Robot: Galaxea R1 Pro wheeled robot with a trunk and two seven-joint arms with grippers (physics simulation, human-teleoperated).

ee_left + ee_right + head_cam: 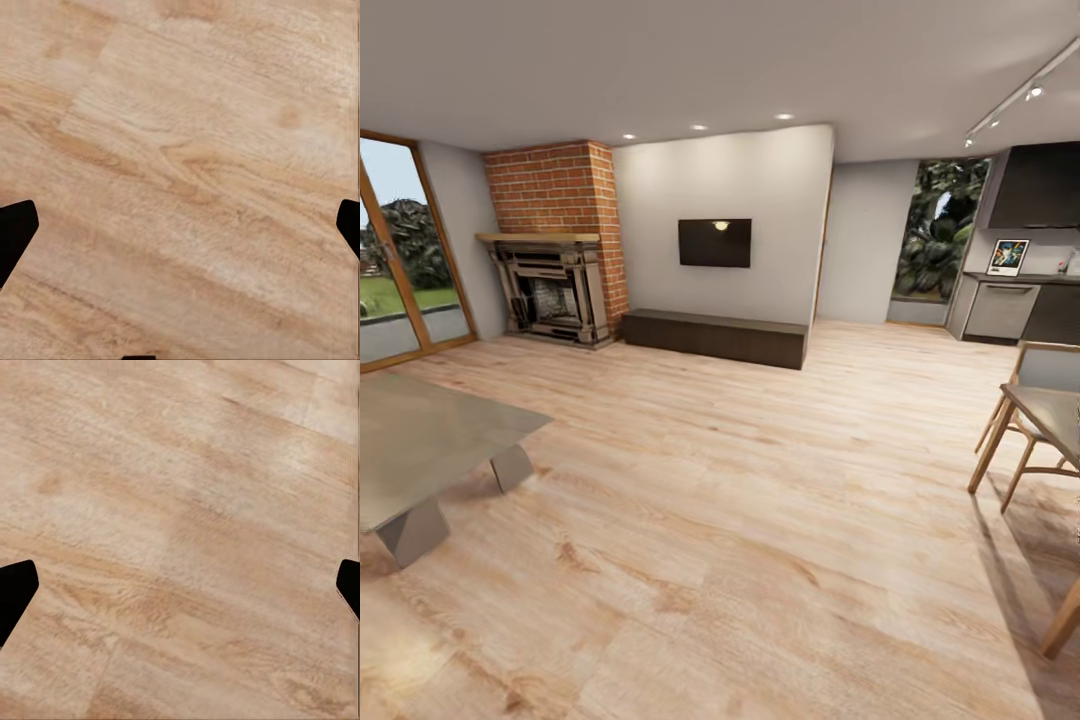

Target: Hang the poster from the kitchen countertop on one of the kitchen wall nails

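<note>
Poster (1007,257) seen far off, upper right, propped on the kitchen countertop (1020,277).

Approach should be steered past the chairs (1028,420); both grippers' fingers (15,232) (15,589) are spread apart over wooden floor (760,520).

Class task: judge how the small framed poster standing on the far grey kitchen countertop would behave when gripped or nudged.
The small black-framed poster on the grey countertop probably:
1. stays stiff, since it has a frame.
2. tips easily if nudged, because it stands upright and looks thin.
3. feels light for its size, though it is too distant to be sure.
</note>
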